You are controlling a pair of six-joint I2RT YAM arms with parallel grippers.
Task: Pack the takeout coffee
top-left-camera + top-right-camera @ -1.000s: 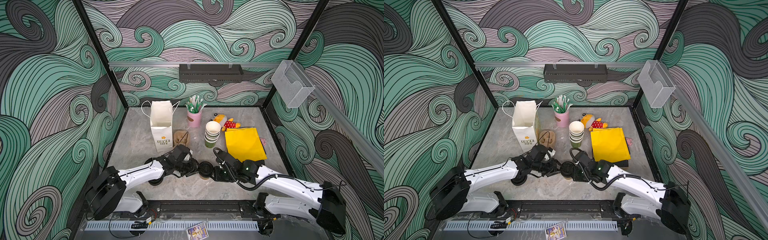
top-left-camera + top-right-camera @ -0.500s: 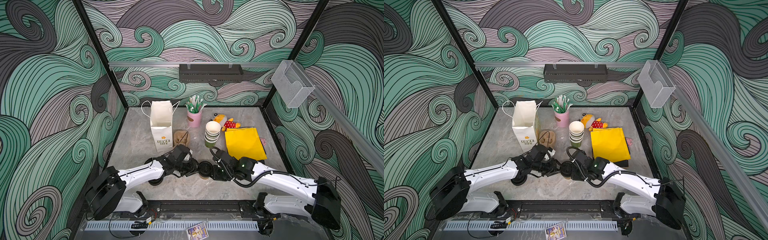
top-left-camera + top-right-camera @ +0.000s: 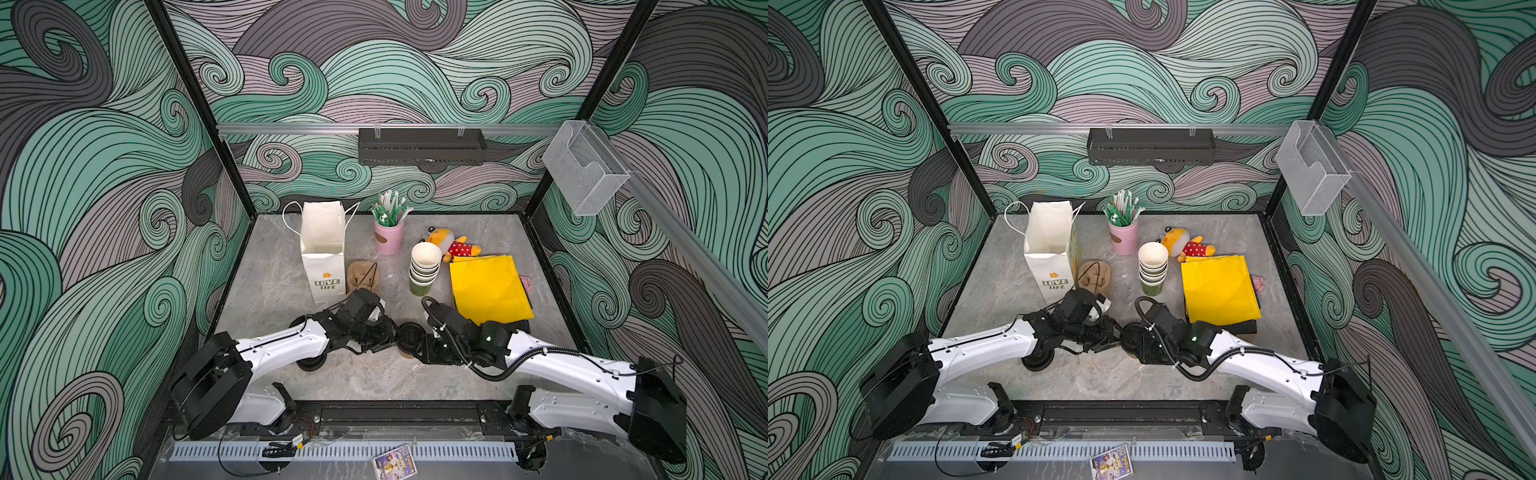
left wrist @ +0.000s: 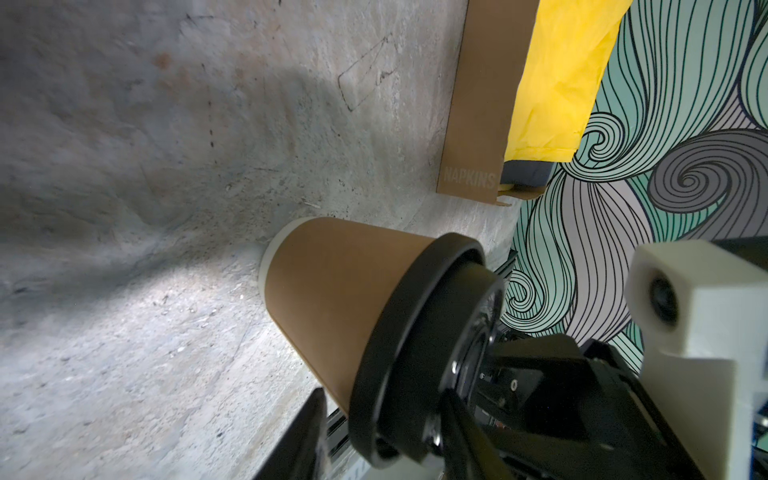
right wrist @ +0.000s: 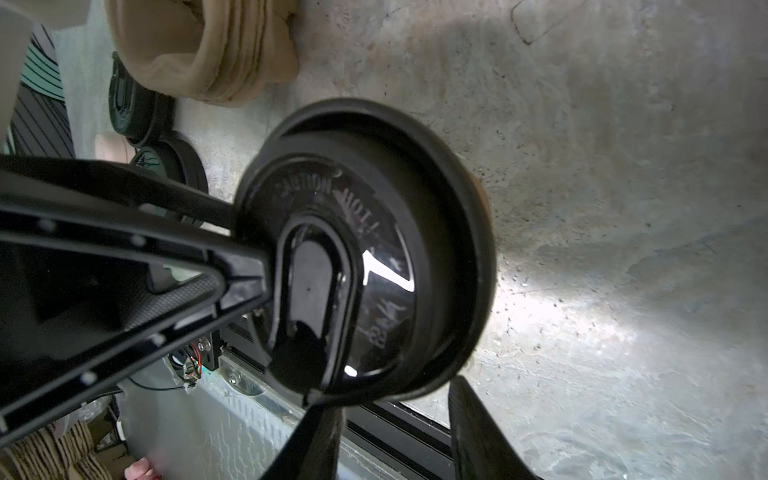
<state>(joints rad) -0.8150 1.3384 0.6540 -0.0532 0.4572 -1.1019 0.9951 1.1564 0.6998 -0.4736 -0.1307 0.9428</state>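
Left gripper (image 3: 390,334) and right gripper (image 3: 422,347) meet nose to nose at the front middle of the grey table (image 3: 270,291) in both top views. The brown cup (image 4: 340,299) stands upright between them under its black lid (image 3: 409,333).

Through my left wrist camera, the left gripper's fingers (image 4: 303,440) stand apart and straddle the lid's rim, one beside the cup's wall and the other over the lid's top. I cannot tell whether they pinch it.

My right wrist camera looks onto the lid, lettered CAUTION HOT, with one finger of the left arm lying across its top. The right gripper's fingers (image 5: 478,440) are spread at the lid's near edge, with nothing held between them. Whether either one touches the rim I cannot tell. Past the lid in that view, two loose black lids (image 5: 174,174) lie near a tan moulded-pulp cup carrier.

In both top views the white paper bag (image 3: 322,249), printed LOVE LIFE, stands open behind the left arm, apart from the cup. The stack of lidless cups (image 3: 424,268) and a yellow sheet (image 3: 488,286) lie behind the right arm. A brown box (image 4: 478,124) marked NAPKINS sits under the yellow sheet.
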